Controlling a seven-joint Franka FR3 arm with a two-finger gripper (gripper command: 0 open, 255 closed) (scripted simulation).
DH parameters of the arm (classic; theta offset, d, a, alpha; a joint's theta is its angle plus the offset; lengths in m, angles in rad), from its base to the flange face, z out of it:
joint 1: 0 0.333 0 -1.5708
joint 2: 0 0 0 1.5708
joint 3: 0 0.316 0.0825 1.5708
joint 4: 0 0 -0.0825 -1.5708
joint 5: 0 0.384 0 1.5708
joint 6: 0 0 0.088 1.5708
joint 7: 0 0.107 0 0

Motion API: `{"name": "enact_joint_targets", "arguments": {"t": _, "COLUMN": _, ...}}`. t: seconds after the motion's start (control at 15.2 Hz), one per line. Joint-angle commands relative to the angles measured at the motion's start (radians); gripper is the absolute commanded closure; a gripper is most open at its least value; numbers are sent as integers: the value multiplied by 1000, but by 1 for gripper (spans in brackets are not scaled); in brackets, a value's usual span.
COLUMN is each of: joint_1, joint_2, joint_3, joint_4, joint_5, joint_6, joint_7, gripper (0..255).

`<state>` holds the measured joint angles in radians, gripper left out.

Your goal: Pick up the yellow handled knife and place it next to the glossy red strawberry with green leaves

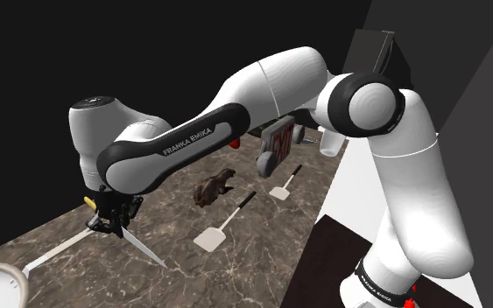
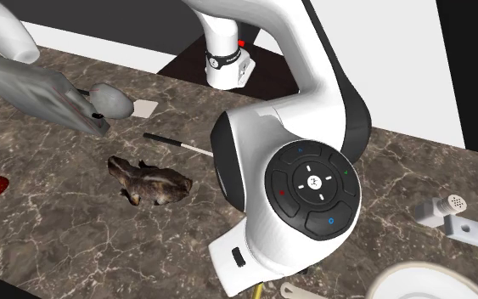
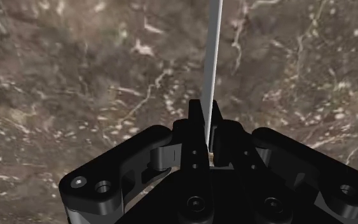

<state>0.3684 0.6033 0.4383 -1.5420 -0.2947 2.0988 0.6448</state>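
Gripper (image 3: 207,121) nearly closed, clasping the knife (image 3: 213,51).

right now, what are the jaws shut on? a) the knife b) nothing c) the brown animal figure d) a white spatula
a: in the wrist view the jaws clasp the knife, its thin grey blade sticking out from between them.

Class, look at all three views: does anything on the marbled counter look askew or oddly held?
One thing: the black gripper is shut on the yellow-handled knife, seemingly at the base of its grey blade rather than the handle, which sticks out behind. Nothing looks spilled or broken.
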Motion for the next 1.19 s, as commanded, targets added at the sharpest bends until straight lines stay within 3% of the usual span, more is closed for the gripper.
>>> {"name": "enact_joint_targets", "arguments": {"t": 0.0, "joint_1": 0, "joint_2": 0, "joint_3": 0, "joint_4": 0, "joint_5": 0, "joint_6": 0, "joint_7": 0, "gripper": 255}}
{"name": "enact_joint_targets", "arguments": {"t": 0.26, "joint_1": 0, "joint_2": 0, "joint_3": 0, "joint_4": 0, "joint_5": 0, "joint_6": 0, "joint_7": 0, "gripper": 255}}
{"name": "enact_joint_targets", "arguments": {"t": 1.12, "joint_1": -5, "joint_2": -63, "joint_3": 21, "joint_4": 81, "joint_5": 34, "joint_6": -138, "joint_7": -23, "gripper": 255}}
